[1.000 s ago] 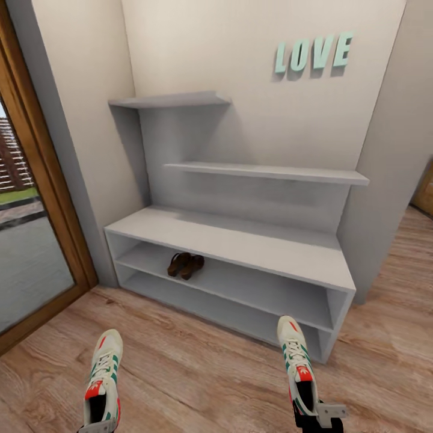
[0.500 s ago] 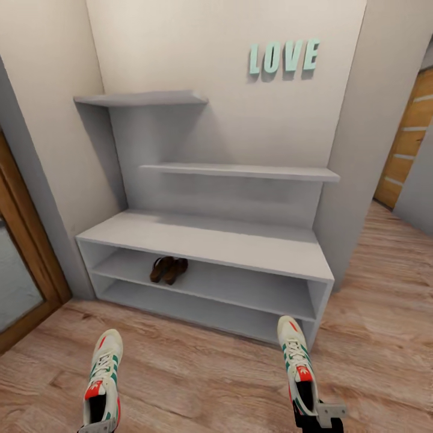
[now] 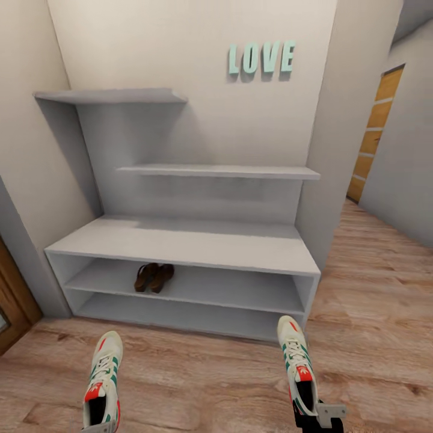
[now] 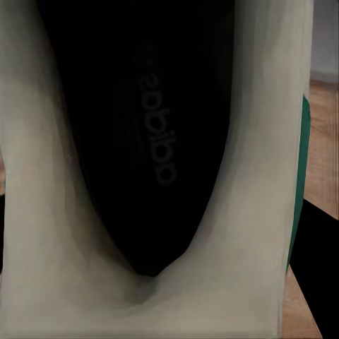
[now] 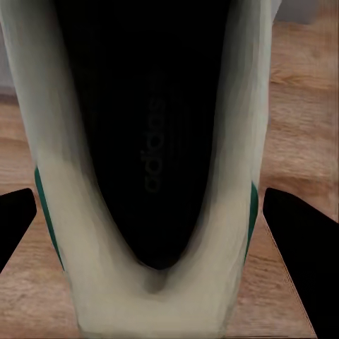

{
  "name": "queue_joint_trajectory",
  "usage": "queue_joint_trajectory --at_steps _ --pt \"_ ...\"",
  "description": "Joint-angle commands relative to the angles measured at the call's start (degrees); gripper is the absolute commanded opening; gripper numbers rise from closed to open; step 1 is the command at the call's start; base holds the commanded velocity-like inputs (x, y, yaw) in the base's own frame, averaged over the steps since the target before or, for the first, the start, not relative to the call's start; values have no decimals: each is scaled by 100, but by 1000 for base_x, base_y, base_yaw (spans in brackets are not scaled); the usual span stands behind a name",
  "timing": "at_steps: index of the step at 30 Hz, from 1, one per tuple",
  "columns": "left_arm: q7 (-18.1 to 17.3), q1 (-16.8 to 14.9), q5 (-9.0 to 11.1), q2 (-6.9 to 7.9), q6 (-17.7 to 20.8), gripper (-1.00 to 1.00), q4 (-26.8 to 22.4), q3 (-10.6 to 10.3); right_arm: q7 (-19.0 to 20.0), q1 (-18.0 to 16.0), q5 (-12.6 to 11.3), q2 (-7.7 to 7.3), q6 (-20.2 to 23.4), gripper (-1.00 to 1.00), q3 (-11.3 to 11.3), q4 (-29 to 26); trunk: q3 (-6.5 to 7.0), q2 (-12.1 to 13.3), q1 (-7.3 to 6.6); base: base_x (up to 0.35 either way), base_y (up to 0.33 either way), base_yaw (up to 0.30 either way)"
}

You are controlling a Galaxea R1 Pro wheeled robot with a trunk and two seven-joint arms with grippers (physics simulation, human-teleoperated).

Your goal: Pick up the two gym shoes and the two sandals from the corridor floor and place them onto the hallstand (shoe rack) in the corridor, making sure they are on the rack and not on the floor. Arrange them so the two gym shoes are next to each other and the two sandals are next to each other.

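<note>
Both gym shoes hang toe-forward above the corridor floor (image 3: 204, 379). My left gripper (image 3: 99, 428) is shut on the heel of the left gym shoe (image 3: 103, 379), and my right gripper (image 3: 317, 416) is shut on the heel of the right gym shoe (image 3: 296, 361). In the wrist views each shoe's white heel collar (image 4: 240, 212) (image 5: 67, 233) sits between dark fingers (image 5: 300, 240). The pale-grey hallstand (image 3: 180, 240) stands straight ahead. The two brown sandals (image 3: 154, 277) lie side by side on its upper shoe shelf, left of centre.
Mint LOVE letters (image 3: 260, 58) hang on the wall above the hallstand. A wall corner (image 3: 337, 150) juts out at its right, with a wooden door (image 3: 373, 132) further down the corridor. A brown door frame (image 3: 12, 300) is at the left edge.
The whole picture has shifted left as the camera turned right: the glass door at the left has nearly left the view and the corridor door has come in. Shoes and grippers keep their places.
</note>
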Motion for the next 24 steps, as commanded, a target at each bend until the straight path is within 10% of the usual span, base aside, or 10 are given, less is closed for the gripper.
queue_joint_trajectory --at_steps 1,24 --pt "-51 -4 -31 -4 -17 -100 2 48 -20 -5 56 3 -17 -100 -29 7 -5 -2 -1 11 19 -267" --pt "-51 -4 -32 -4 -17 -100 4 48 -22 -5 56 3 -18 -100 -24 -4 -5 -2 -1 1 1 -182"
